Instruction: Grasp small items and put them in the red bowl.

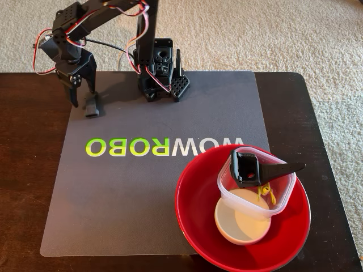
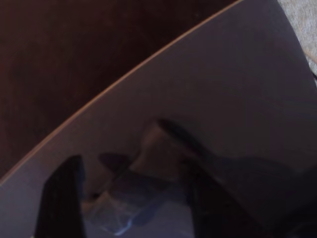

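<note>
At ten o'clock on the counter, the gripper (image 1: 84,103) is hovering, jaws wide, around the short black curved piece (image 1: 92,106), risking nudging it aside if closing off-centre.

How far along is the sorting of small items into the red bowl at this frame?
Mostly done: the red bowl already holds the small white bowl, the clear square tub, the black wedge-shaped holder and the yellow wire clip. In hand: nothing yet; the gripper hangs open over the short black piece on the grey mat. Left: grasping that last piece and carrying it to the bowl.
</note>
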{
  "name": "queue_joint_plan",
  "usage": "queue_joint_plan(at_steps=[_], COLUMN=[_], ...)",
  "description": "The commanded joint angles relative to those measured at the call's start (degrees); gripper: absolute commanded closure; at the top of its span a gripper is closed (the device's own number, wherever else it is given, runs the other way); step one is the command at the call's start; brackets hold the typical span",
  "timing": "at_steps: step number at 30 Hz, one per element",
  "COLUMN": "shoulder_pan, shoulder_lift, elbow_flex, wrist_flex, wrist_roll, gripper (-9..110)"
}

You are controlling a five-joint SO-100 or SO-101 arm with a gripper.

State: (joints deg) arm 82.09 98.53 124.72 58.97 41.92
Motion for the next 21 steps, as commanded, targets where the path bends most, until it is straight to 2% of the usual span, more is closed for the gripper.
queue_joint_plan(at_steps=[1,4,6,8,13,17,21], shoulder_pan=[1.6,2.8,2.5,1.9,0.4,1.2,2.9], shoulder_lift=[-3.1,-1.1,1.2,3.1,20.6,21.4,26.5], elbow_flex=[-1.8,1.4,3.7,5.6,17.5,18.3,20.7], wrist_flex=[-2.6,-2.6,-3.0,-2.5,-3.0,-2.5,1.8], wrist_roll=[2.0,5.6,6.9,9.1,15.5,17.4,18.5], gripper=[79,83,93,97,88,79,78])
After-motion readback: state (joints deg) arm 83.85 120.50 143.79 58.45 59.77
